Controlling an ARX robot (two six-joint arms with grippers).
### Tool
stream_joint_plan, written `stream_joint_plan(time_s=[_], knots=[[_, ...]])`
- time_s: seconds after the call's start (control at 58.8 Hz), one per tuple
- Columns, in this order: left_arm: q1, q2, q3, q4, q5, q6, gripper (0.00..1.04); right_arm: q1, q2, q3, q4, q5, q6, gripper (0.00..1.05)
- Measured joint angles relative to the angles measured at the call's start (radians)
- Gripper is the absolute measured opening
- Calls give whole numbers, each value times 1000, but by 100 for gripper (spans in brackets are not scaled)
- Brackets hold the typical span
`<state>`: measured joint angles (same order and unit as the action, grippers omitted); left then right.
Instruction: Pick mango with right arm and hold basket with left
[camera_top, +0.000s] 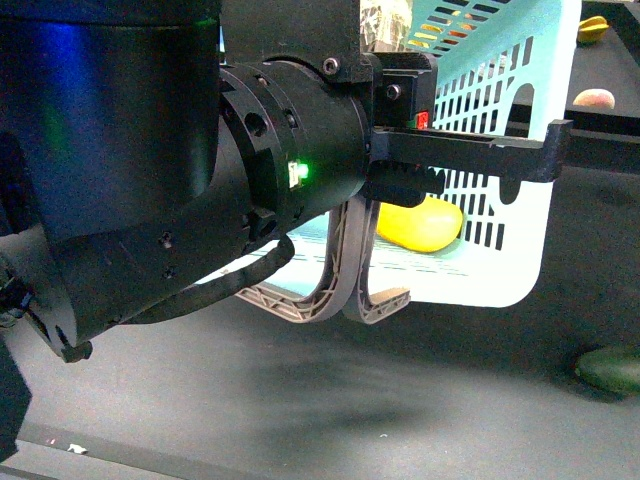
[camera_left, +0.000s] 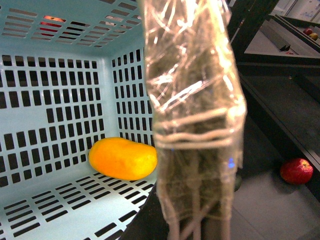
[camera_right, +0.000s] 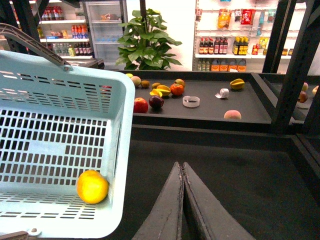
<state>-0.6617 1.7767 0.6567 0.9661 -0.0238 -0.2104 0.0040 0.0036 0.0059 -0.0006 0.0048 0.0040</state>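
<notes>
Mango (camera_top: 420, 224) (camera_left: 123, 158) (camera_right: 92, 186), a plump yellow-orange oval fruit, lies inside the light turquoise slotted plastic basket (camera_top: 520, 80) (camera_left: 50, 90) (camera_right: 60, 130), against its wall. My left gripper (camera_top: 545, 150) is clamped on the tilted basket's rim, and the grey-brown hoop handles (camera_top: 340, 280) hang down. My bulky black left arm (camera_top: 120, 150) blocks much of the front view. My right gripper (camera_right: 183, 167) is pressed together and empty, beside the basket. A dark green oval fruit (camera_top: 610, 368) lies on the dark table (camera_top: 300, 400).

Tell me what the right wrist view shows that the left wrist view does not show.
Only the right wrist view: the right gripper, shut and empty, a potted plant and a shelf of fruit. Only the left wrist view: a film-wrapped gripper finger and one red apple outside the turquoise basket. Both: the mango lying in that basket.
</notes>
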Motion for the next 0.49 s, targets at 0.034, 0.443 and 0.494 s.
stream_joint_plan(time_s=[0.034, 0.443, 0.494], knots=[[0, 0, 0, 0, 0, 0, 5, 0, 0, 0, 0, 0, 0, 2], [0, 0, 0, 0, 0, 0, 5, 0, 0, 0, 0, 0, 0, 2], [0, 0, 0, 0, 0, 0, 5, 0, 0, 0, 0, 0, 0, 2]])
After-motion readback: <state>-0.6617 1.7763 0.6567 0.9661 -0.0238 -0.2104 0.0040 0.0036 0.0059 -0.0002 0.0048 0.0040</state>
